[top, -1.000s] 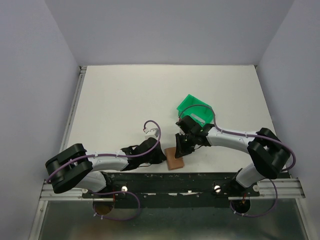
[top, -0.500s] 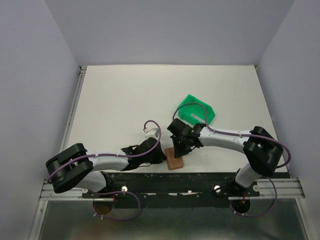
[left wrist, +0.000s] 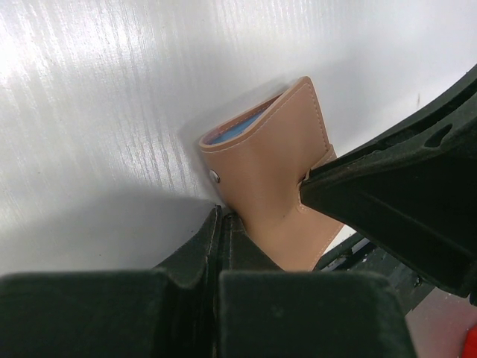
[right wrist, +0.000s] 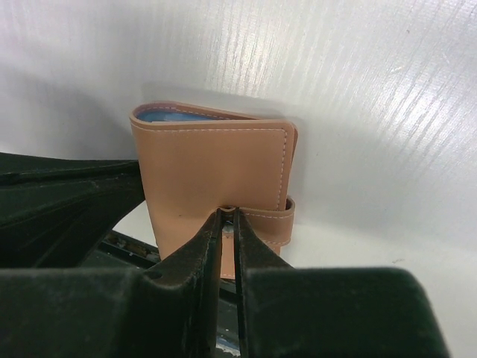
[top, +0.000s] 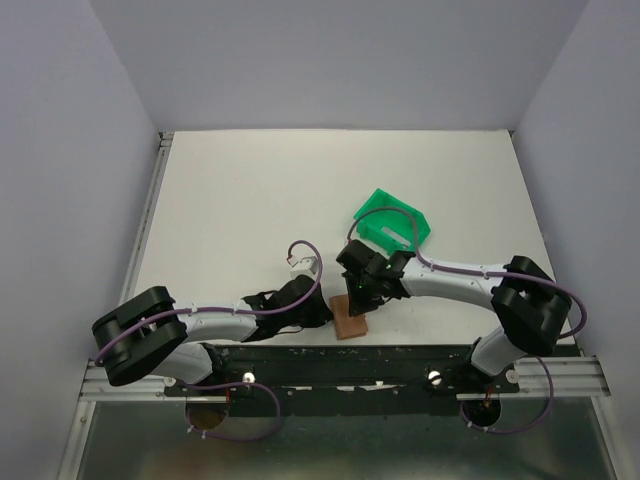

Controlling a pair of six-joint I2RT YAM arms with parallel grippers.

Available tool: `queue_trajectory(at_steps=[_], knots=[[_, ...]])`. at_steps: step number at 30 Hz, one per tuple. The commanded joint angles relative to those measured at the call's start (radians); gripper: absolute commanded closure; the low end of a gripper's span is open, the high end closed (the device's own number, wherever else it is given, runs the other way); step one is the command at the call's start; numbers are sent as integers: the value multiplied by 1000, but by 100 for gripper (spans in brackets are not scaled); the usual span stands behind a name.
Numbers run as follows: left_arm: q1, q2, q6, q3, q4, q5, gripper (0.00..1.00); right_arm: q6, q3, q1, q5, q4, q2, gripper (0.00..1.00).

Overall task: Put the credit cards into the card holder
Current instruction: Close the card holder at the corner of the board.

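Grey walls stand around a white tabletop (top: pixel 250 200). The card holder (top: pixel 349 321) is tan-brown and lies at the near edge of the tabletop, between the two arms. It is folded over, and its little tab wraps round one side. A blue card (left wrist: pixel 240 125) peeks out of the open end of the fold.

The left end effector (left wrist: pixel 222 216) comes at the card holder from the left. Its two fingers are pressed close together, with almost no gap. Their tips touch the edge of the card holder near a small metal stud.

The right end effector (right wrist: pixel 229 212) comes from the other side. Its fingers are also squeezed narrow, and their tips sit right at the edge of the tab. I cannot tell if either one is pinching the leather or only touching it.

A green bin (top: pixel 392 222) sits farther back on the tabletop, behind the right arm, apart from the card holder.
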Motion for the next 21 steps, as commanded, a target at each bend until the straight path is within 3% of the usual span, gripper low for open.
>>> queue_trajectory(at_steps=[1, 9, 21], knots=[[-10, 23, -9, -17, 44, 34, 100, -13, -118, 6, 127, 99, 91, 82], [-16, 29, -9, -12, 50, 34, 100, -29, -122, 7, 144, 118, 73, 82], [-19, 5, -15, -26, 42, 24, 100, -36, -213, 7, 225, 193, -332, 77]])
